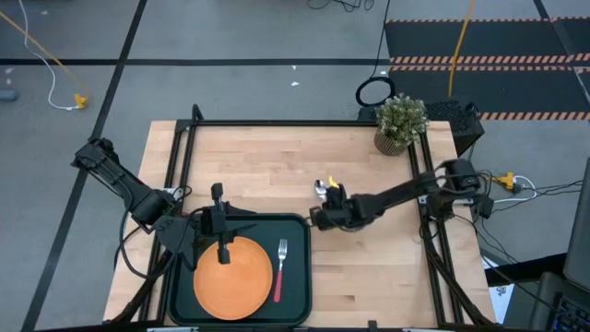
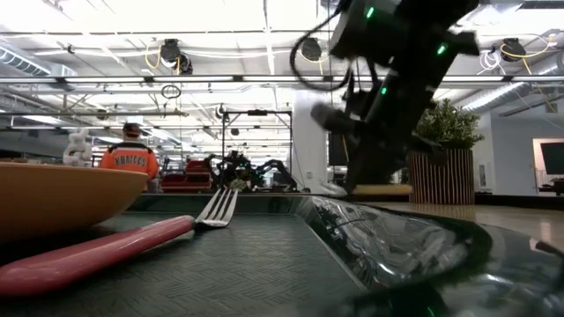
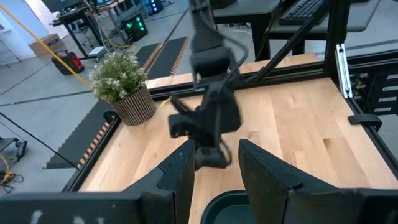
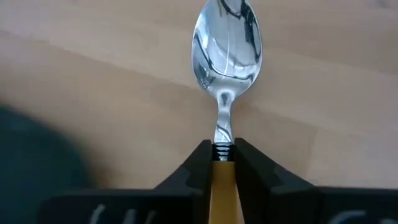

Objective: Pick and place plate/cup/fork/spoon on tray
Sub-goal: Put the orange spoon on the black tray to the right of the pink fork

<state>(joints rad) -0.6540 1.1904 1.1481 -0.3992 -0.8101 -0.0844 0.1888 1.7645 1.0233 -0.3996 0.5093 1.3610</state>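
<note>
Right hand [image 4: 222, 163] has its two dark fingers [image 4: 198, 167] pinched in on the spoon [image 4: 225, 62] at the top of the orange-yellow handle, just behind the neck, with the silver bowl sticking out ahead of the fingertips over the bare wood of the table [image 1: 277, 161]. From above, that hand [image 1: 324, 201] sits near the middle of the table, just off the upper right corner of the tray [image 1: 300, 277]. Left hand [image 3: 214, 171] hangs over the tray's far edge with its fingers standing apart and nothing between them; from above it [image 1: 219, 221] is at the plate's upper rim. Inside the dark tray lies the orange plate [image 1: 232, 277], filling most of the left side, and the fork [image 1: 280, 269] lies beside it on the right, tines toward the far edge and red-pink handle toward the near one. A potted plant [image 1: 400, 122] stands at the table's far right corner, well apart from everything else.
</note>
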